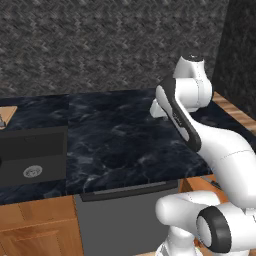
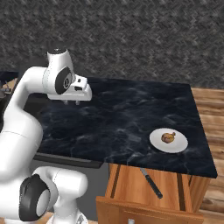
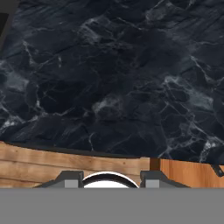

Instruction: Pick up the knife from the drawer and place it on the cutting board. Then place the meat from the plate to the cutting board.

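Knife lies low and to the right of the end effector

Dark marble makes up the surface (image 2: 131, 118), with a grey herringbone wall behind it. The end effector (image 2: 72, 102) hangs above the surface's left part in the right base view, its short fingers pointing down with a modest gap between them and nothing held; in the hand view the fingertips (image 3: 70, 178) frame bare marble and a strip of wood.

The knife (image 2: 151, 182) rests inside the open drawer (image 2: 148, 192), below the surface's front edge and well to the robot's right of the end effector, and lower than it. Its long axis runs diagonally, from the blade tip nearest the surface's edge out toward the drawer front, where the dark handle sits. The plate (image 2: 169, 140) with the meat (image 2: 168, 138) sits on the surface just behind the drawer. A corner of the cutting board (image 1: 7, 116) shows at the far left, beyond the sink (image 1: 33, 155).

By my reading, the reach must go right, back and down, with the fingers turned across the knife's diagonal.
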Robot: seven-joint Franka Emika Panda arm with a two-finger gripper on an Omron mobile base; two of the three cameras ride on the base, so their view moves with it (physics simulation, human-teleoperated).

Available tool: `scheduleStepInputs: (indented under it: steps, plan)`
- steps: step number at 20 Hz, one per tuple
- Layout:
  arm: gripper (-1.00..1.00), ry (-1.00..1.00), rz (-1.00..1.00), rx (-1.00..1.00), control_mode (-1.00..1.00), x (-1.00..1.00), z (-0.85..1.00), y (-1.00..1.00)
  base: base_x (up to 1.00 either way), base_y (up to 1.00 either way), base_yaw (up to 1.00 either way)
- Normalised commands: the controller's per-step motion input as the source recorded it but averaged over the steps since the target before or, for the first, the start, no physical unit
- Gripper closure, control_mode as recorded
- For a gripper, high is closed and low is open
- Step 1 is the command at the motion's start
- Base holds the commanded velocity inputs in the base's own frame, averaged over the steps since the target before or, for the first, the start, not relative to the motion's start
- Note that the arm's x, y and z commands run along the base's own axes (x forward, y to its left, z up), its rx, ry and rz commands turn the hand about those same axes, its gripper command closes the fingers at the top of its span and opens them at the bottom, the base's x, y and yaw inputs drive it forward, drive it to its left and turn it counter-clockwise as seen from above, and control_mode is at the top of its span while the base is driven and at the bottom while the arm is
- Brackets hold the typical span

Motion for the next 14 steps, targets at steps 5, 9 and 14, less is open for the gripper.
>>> scheduleStepInputs:
  steps: [5, 9, 14]
  plan:
    - [-1.00, -0.10, 0.00, 0.00, -1.00, -0.24, 0.00, 0.00, 0.00, 0.00, 0.00]
    - [-1.00, -0.16, 0.00, 0.00, -1.00, -0.44, 0.00, 0.00, 0.00, 0.00, 0.00]
    - [-1.00, -0.16, 0.00, 0.01, -1.00, -0.44, 0.00, 0.00, 0.00, 0.00, 0.00]
